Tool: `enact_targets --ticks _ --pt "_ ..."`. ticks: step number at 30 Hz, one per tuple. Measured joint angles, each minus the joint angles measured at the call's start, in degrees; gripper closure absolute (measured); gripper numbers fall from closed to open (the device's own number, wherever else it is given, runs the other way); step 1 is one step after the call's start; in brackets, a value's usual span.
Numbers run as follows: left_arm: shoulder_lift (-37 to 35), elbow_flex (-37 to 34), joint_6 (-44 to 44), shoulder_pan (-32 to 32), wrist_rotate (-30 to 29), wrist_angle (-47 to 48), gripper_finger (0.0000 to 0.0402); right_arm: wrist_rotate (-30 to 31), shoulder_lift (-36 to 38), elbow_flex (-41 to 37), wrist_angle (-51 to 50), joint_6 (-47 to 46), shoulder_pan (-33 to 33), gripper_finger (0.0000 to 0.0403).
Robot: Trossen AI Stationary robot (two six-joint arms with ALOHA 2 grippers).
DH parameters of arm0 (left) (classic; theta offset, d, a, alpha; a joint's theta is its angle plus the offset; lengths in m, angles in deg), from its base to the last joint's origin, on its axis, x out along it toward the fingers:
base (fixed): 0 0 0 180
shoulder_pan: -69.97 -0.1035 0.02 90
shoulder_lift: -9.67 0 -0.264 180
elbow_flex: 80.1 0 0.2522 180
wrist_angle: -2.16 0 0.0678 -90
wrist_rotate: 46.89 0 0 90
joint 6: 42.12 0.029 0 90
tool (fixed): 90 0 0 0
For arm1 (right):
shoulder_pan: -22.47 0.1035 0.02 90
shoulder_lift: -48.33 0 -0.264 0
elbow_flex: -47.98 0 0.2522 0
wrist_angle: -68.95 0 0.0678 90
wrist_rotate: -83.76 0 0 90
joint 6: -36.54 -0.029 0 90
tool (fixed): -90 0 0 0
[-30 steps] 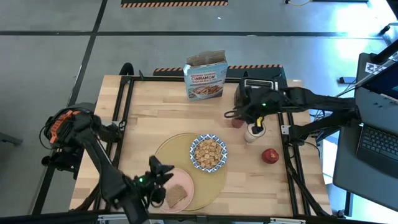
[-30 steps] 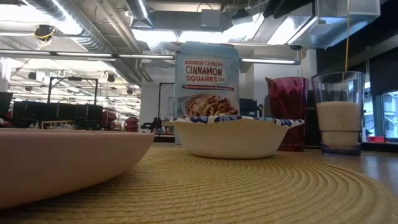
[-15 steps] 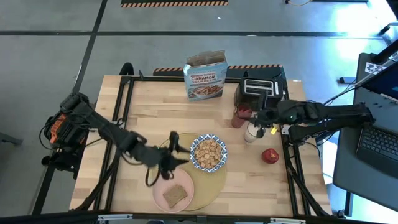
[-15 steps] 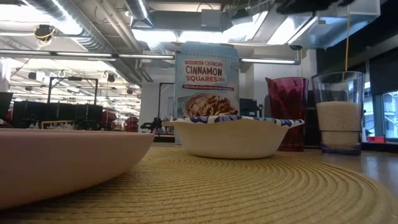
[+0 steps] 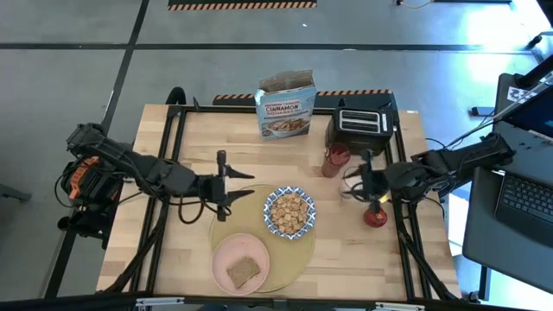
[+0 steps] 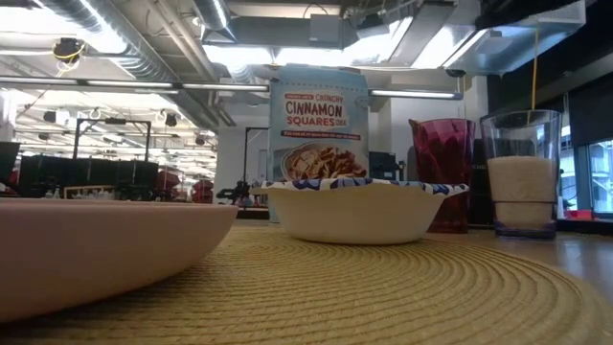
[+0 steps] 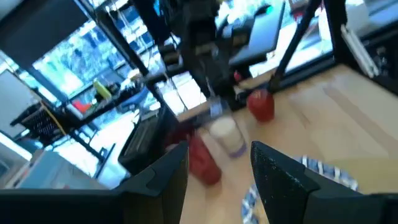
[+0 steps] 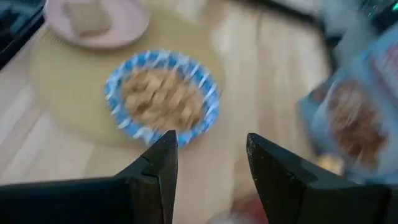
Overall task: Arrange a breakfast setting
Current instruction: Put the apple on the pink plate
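The milk glass (image 6: 521, 172), beside the red cup (image 5: 336, 159) off the placemat (image 5: 298, 250), looks slick, breakable, liquid-heavy; best pinched low across its wall, upright; both grippers, left (image 5: 222, 183) and right (image 5: 366, 175), hover with jaws spread, empty.

A grey concrete floor (image 5: 69, 78), crossed by dark lines, is seen; ceiling ducts (image 6: 105, 43) and strip lights are visible.
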Motion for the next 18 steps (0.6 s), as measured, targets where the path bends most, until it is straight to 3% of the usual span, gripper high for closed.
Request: enact_targets --ticks 5,11,18 --pt "-1.1 0.0 1.3 0.0 -7.1 3.7 0.0237 0.3 -0.5 3.9 -19.5 -17.4 5.3 0.024" --pt "-1.3 -0.1 3.7 -0.6 -15.4 3.7 0.0237 -4.3 -0.5 4.4 -36.7 -40.2 11.1 0.024" --pt "-1.3 -0.1 3.4 -3.6 -16.1 3.5 0.0237 -7.5 -0.3 4.4 -40.1 -48.3 18.6 0.024"
